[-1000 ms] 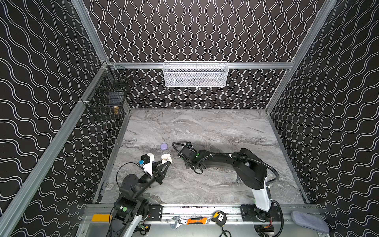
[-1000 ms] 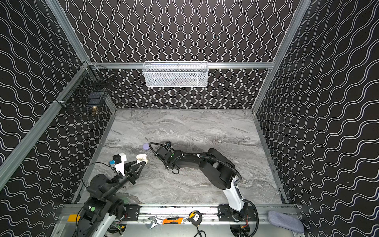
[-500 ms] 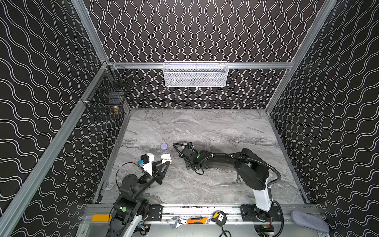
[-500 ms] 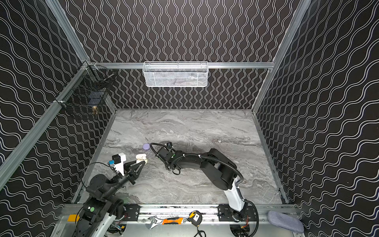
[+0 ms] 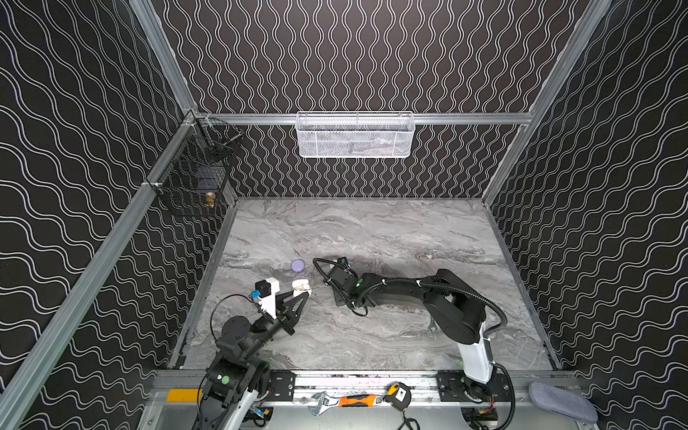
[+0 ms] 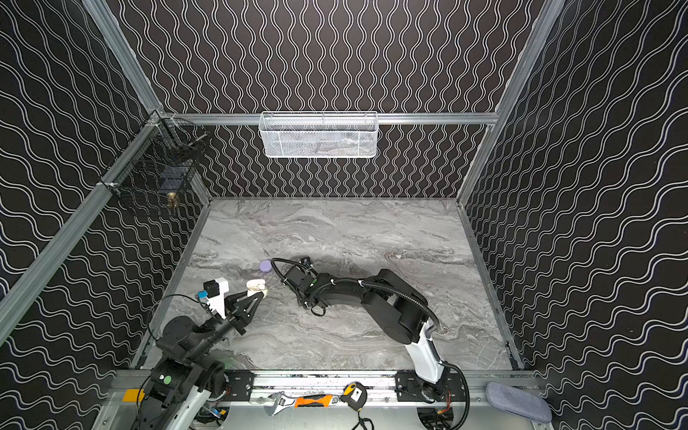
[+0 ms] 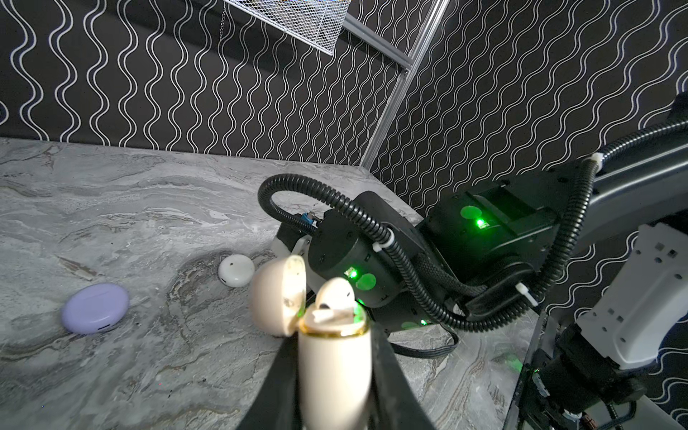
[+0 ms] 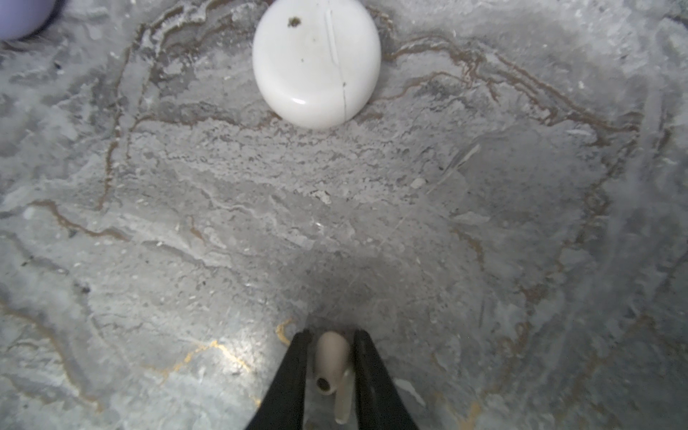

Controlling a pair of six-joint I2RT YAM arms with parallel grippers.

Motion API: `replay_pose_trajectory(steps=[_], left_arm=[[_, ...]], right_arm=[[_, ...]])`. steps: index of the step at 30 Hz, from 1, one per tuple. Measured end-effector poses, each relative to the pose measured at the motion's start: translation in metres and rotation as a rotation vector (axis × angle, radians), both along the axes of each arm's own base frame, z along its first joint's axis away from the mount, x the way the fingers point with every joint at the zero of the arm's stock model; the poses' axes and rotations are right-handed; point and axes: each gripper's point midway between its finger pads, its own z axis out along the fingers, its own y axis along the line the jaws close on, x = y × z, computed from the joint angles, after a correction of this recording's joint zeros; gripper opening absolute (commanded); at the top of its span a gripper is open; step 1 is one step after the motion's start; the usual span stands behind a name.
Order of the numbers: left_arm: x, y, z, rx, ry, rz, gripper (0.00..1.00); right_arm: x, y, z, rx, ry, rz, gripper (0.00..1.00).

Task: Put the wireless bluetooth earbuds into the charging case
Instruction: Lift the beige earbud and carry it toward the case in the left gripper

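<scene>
My left gripper (image 7: 335, 335) is shut on a cream charging case (image 7: 335, 376), held upright with its lid (image 7: 277, 294) hinged open. One cream earbud (image 7: 335, 296) sits in the case. In both top views the case (image 5: 301, 286) (image 6: 256, 285) is at the left gripper's tips, near the front left of the table. My right gripper (image 8: 331, 337) is low over the marble, closing on a second cream earbud (image 8: 331, 357) whose stem lies between the fingers. In both top views the right wrist (image 5: 340, 277) (image 6: 298, 277) hides these fingers, just right of the case.
A shut white case (image 8: 316, 61) (image 7: 235, 270) lies on the marble beyond the right gripper. A shut lavender case (image 7: 95, 308) (image 5: 298, 265) (image 6: 265, 265) lies left of it. A white mesh basket (image 5: 355, 136) and a black wire basket (image 5: 193, 178) hang on the walls.
The right arm's elbow and wrist have hardly moved. The left arm holds still with the case.
</scene>
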Motion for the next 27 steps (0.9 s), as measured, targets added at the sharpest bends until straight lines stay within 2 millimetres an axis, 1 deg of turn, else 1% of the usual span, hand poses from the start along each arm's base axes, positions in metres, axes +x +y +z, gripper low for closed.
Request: replay_pose_trajectory(steps=[4,7,12,14,16,19,22,25,27], left_arm=[[0.000,0.000,0.000,0.000,0.000,0.000,0.00],[0.000,0.000,0.000,0.000,0.000,0.000,0.00],[0.000,0.000,0.000,0.000,0.000,0.000,0.00],[0.000,0.000,0.000,0.000,-0.001,0.000,0.00],[0.000,0.000,0.001,-0.001,-0.003,-0.001,0.00],[-0.001,-0.002,0.004,-0.007,-0.017,-0.013,0.00],[-0.003,-0.004,0.009,-0.016,-0.039,-0.032,0.00],[-0.005,-0.006,0.016,-0.027,-0.070,-0.048,0.00],[-0.006,-0.007,0.020,-0.031,-0.083,-0.052,0.00]], right_arm=[[0.000,0.000,0.000,0.001,-0.001,-0.001,0.19],[0.000,-0.001,0.000,0.001,-0.009,-0.004,0.15],[-0.004,-0.005,0.004,0.007,-0.008,-0.004,0.15],[-0.006,-0.007,0.010,0.014,-0.012,-0.004,0.14],[-0.005,-0.006,0.024,0.038,-0.027,-0.003,0.13],[-0.004,-0.005,0.055,0.096,-0.069,-0.005,0.13],[-0.004,-0.008,0.096,0.160,-0.137,-0.004,0.13],[-0.010,-0.011,0.146,0.241,-0.225,-0.004,0.13],[-0.021,-0.010,0.187,0.305,-0.309,0.016,0.13]])
